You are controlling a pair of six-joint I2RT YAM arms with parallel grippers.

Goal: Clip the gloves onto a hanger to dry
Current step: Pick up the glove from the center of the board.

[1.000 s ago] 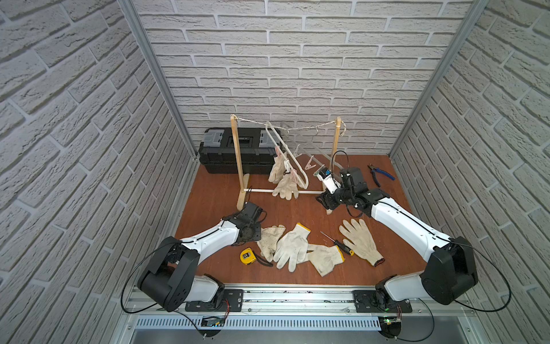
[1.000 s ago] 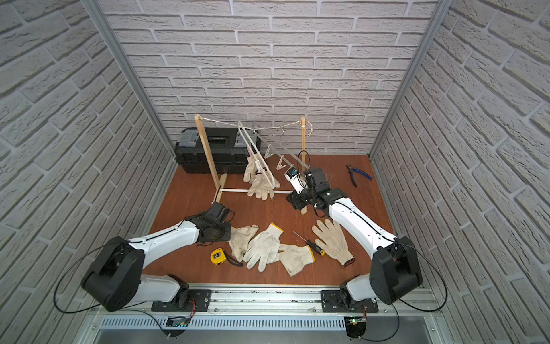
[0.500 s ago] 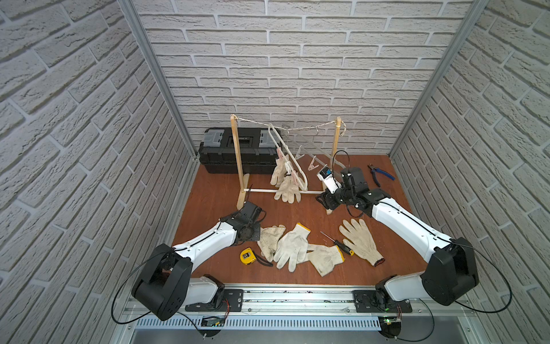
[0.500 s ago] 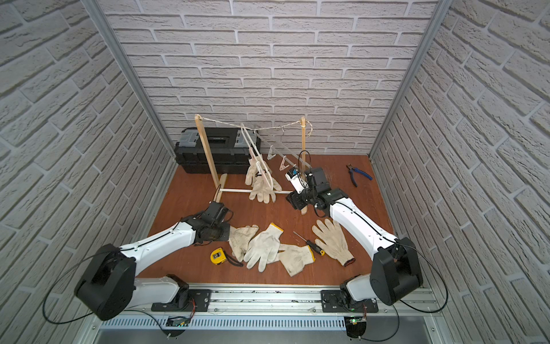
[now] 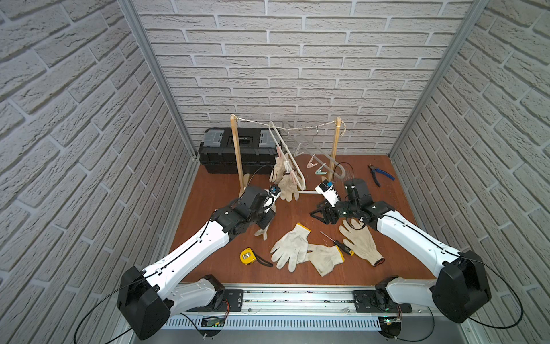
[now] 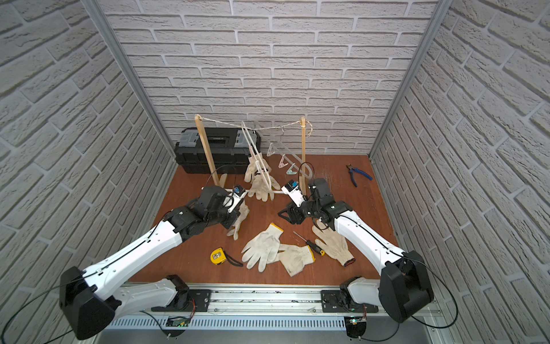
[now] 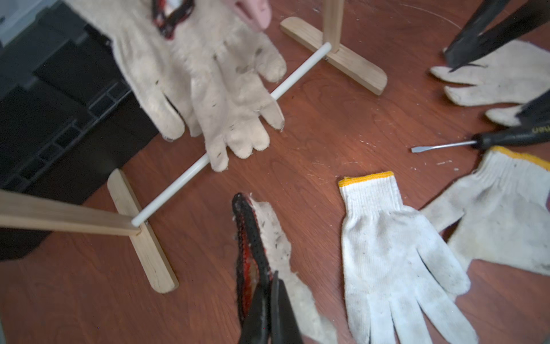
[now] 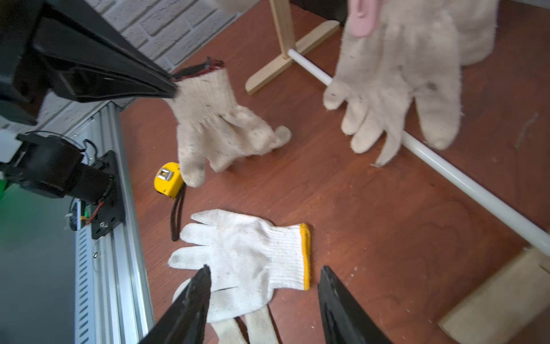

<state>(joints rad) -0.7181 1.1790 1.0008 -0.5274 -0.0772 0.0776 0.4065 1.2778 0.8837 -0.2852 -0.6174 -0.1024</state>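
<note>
One off-white knit glove with a dark red cuff (image 5: 263,233) clamped in the left gripper (image 7: 269,284); two hung, three flat

At the far left, a black plastic toolbox (image 5: 226,149) is set against the back wall. Nearer than it, the left gripper is seen closed tight on the dark red cuff. The glove is hung from it with the fingers drooping toward the red-brown wooden tabletop (image 5: 208,190); whether they touch it cannot be told. A yellow tape measure (image 5: 248,255) is laid near the front edge.

Toward the middle, a wooden drying rack with a string across its top (image 5: 237,155) is stood upright. A white plastic hanger (image 5: 293,166) is hung from the string, and two stained off-white gloves (image 5: 285,184) are held on it by pink clips (image 8: 361,18). A clear plastic hanger (image 5: 311,147) is hung on the same string, to the right.

On the tabletop, a white knit glove with a yellow cuff (image 5: 291,245) is laid flat, overlapping a second yellow-cuffed glove (image 5: 326,258). The right gripper (image 8: 265,269) is held with its jaws apart near the first of these, not touching it. A black-and-yellow-handled screwdriver (image 5: 342,248) is laid between the second yellow-cuffed glove and a flat off-white glove with a dark red cuff edge (image 5: 360,244), which is partly covered by the right arm. Blue-handled pliers (image 5: 379,174) are laid at the far right.
</note>
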